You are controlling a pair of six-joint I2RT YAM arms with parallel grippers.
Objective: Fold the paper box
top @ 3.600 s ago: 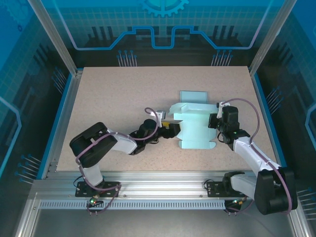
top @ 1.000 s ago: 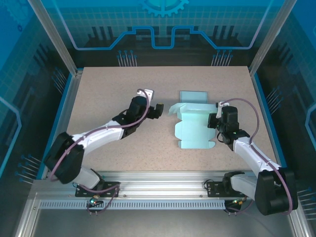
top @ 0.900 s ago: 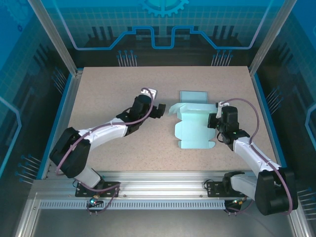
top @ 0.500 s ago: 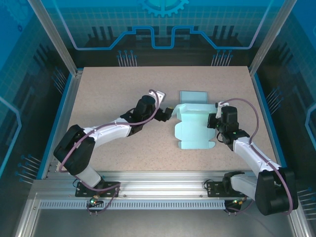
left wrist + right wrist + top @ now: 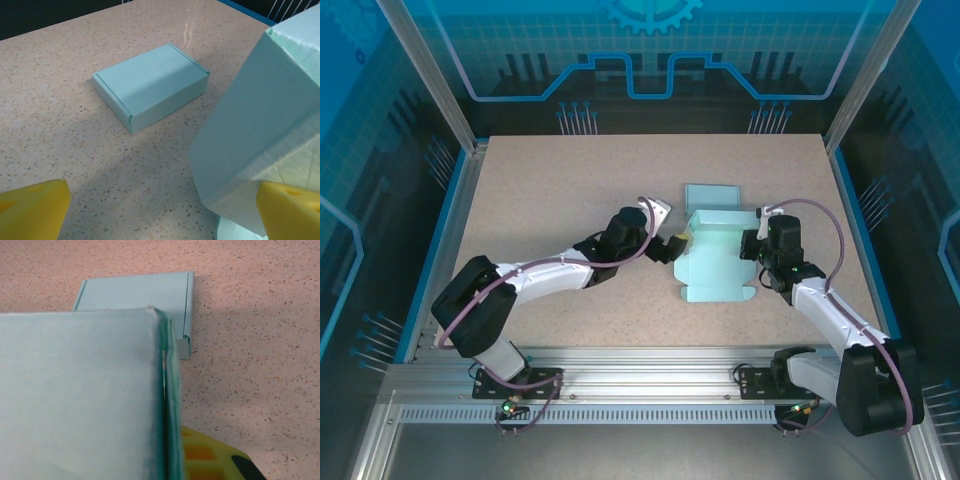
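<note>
Noting paper box [image 5: 720,268] above bench [image 5: 550,190], half folded, right wall [image 5: 167,390] pinched in closed right fingers [image 5: 205,455]. Seeing left fingers [image 5: 30,205] spread wide beside raised left flap [image 5: 250,125]. Expect light, thin card: creases easily, slides readily. Grip flap edges close to creases.

Closed teal box [image 5: 711,194], speckled table [image 5: 550,190]

speckled table [image 5: 545,185] lies below the paper box [image 5: 720,268] and holds a folded box [image 5: 712,195].

Top camera looks down from behind; both close wrist cameras share the paper box [image 5: 250,135] and closed box [image 5: 150,85].
</note>
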